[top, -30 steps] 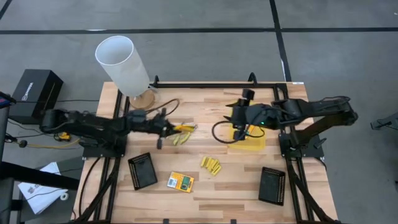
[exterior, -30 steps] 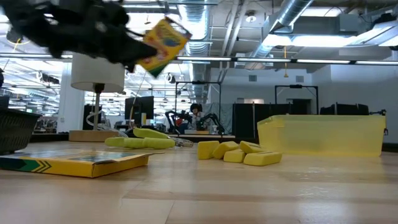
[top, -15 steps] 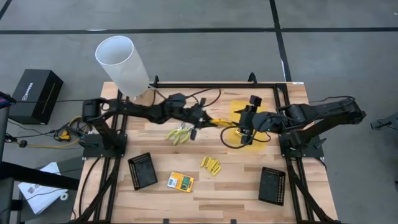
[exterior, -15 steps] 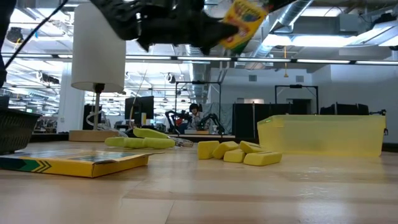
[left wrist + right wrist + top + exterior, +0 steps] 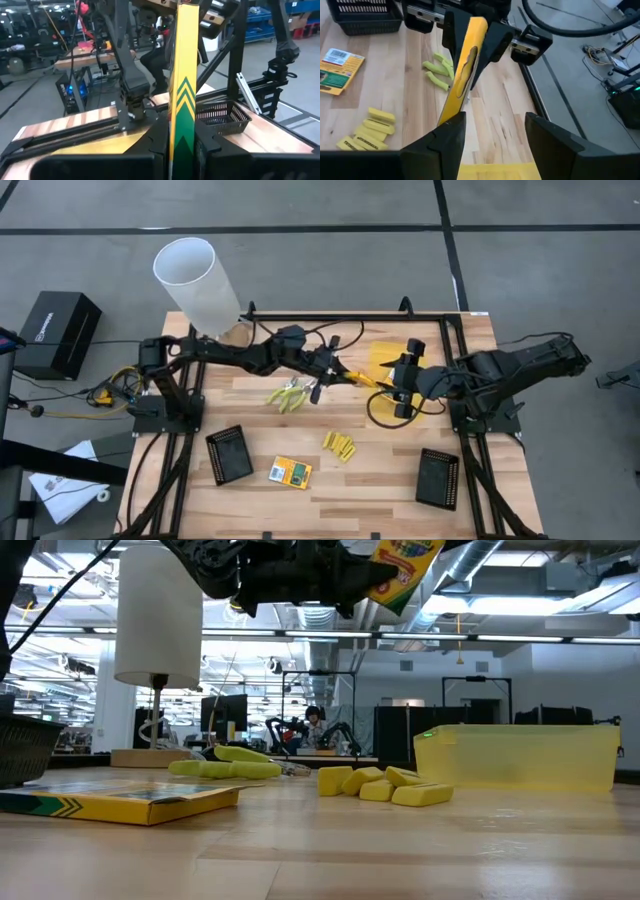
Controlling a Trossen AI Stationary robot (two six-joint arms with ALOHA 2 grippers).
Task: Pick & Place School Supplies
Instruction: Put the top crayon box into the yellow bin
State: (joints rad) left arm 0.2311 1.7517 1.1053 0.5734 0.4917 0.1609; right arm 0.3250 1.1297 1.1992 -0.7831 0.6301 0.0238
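Note:
My left gripper reaches over the table's middle, shut on a yellow-and-green box, which shows high up in the low view. My right gripper hovers open over the yellow tray, facing that box without touching it. A second box lies flat near the table's near edge. Several yellow sticks lie in a heap. The plier-like tool lies below the left arm. A third box is not in view. My left gripper pinches the box between its two fingers at one end, across its flat faces. The fingers come level from the table's left. The box is lifted clear, standing on edge and sticking out past the fingertips toward the yellow tray.
Two black mesh trays stand at the near left and near right. A white-shaded lamp stands at the far left corner. A black cable loops by the tray. Bare wood lies between the sticks and the right mesh tray.
My left gripper has carried the box from the table's left part toward the right and upward, to just beside the yellow tray, and the box has tipped more upright. My right gripper has drawn back a little toward the table's right edge.

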